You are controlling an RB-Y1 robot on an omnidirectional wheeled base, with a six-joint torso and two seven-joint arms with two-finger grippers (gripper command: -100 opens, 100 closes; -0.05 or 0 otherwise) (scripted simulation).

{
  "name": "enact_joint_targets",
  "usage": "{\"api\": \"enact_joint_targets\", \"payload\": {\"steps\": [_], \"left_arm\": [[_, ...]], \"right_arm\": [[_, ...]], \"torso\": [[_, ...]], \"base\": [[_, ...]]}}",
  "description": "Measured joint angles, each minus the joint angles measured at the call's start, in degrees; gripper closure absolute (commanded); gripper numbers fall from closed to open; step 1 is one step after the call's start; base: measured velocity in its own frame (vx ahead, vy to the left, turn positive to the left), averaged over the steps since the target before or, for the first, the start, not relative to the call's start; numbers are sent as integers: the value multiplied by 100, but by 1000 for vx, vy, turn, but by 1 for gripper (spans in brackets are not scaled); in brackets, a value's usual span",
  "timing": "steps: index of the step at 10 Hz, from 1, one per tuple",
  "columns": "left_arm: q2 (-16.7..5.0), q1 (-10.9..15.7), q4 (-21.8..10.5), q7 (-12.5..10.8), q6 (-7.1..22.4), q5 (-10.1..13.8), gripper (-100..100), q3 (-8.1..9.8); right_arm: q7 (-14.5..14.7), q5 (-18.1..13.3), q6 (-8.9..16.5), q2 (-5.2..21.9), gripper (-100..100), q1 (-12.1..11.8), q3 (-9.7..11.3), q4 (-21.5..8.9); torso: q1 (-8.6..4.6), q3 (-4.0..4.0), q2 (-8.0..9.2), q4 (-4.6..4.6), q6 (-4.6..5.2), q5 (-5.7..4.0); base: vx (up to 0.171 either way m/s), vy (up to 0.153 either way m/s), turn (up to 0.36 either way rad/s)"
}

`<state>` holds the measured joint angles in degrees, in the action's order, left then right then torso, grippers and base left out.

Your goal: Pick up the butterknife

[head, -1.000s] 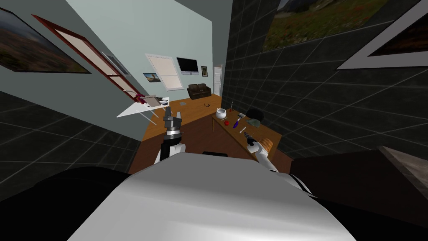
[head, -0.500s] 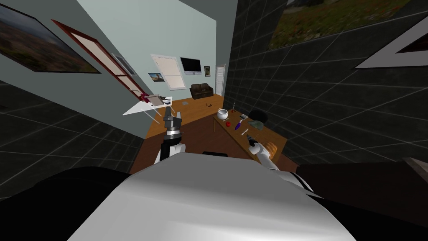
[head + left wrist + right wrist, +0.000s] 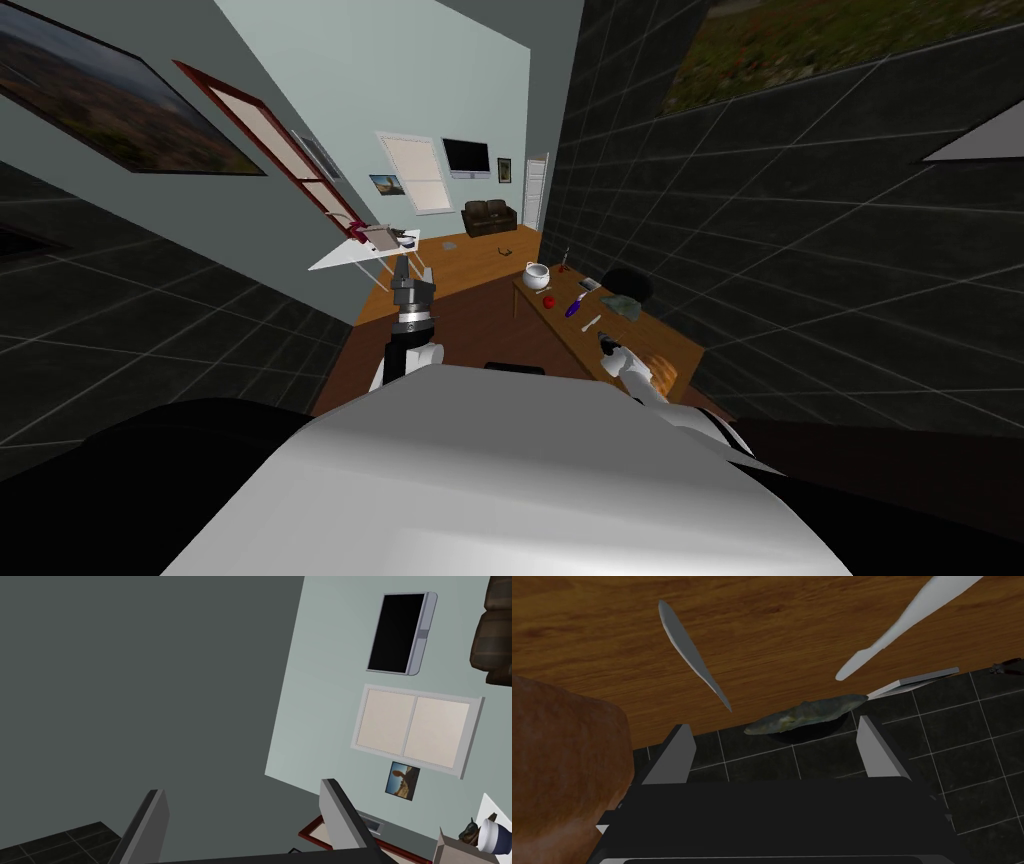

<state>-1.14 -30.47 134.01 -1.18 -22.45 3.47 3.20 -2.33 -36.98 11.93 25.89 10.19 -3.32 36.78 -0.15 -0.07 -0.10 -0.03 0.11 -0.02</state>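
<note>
Right pincer point(image 3: 773, 725) hangs spread over the brown wooden counter point(image 3: 787, 626), near a slim grey butterknife point(image 3: 694, 656). Left pincer point(image 3: 241, 787) likewise spread.

Room: dark tiled walls point(image 3: 800, 250), wood floor point(image 3: 452, 266), brown sofa point(image 3: 489, 217), window point(image 3: 419, 172).

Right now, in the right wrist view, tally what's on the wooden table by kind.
Light grey utensils: 2
Bread loaf: 1
Dark green cloth: 1
Thin grey slab: 1
Red-handled pliers: 1
Total: 6

Head: slightly down. Right wrist: close over table point(image 3: 792, 636), shared.
</note>
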Motion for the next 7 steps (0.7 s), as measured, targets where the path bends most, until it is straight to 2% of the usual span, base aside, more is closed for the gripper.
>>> {"api": "enact_joint_targets", "payload": {"steps": [1,2,5,6,7], "left_arm": [[0,1,0,0,0,0,0,0],[0,0,0,0,0,0,0,0],[0,1,0,0,0,0,0,0],[0,0,0,0,0,0,0,0],[0,0,0,0,0,0,0,0]], "right_arm": [[-50,-84,23,37,-100,73,-29,-235],[-13,181,211,107,-100,-108,142,-89],[-193,-164,236,98,-100,121,-2,-601],[-222,-117,288,142,-100,66,13,-690],[-426,-436,271,133,-100,166,-82,-1018]], "torso": [[2,0,-1,1,-4,1],[-6,-3,-7,-1,-1,-1],[3,4,6,2,-3,1],[-7,1,1,1,-1,-1],[-10,-6,-13,-2,-3,-2]], "base": [[83,-52,158],[63,-46,34],[37,-36,72],[96,-65,119],[65,-47,28]]}}
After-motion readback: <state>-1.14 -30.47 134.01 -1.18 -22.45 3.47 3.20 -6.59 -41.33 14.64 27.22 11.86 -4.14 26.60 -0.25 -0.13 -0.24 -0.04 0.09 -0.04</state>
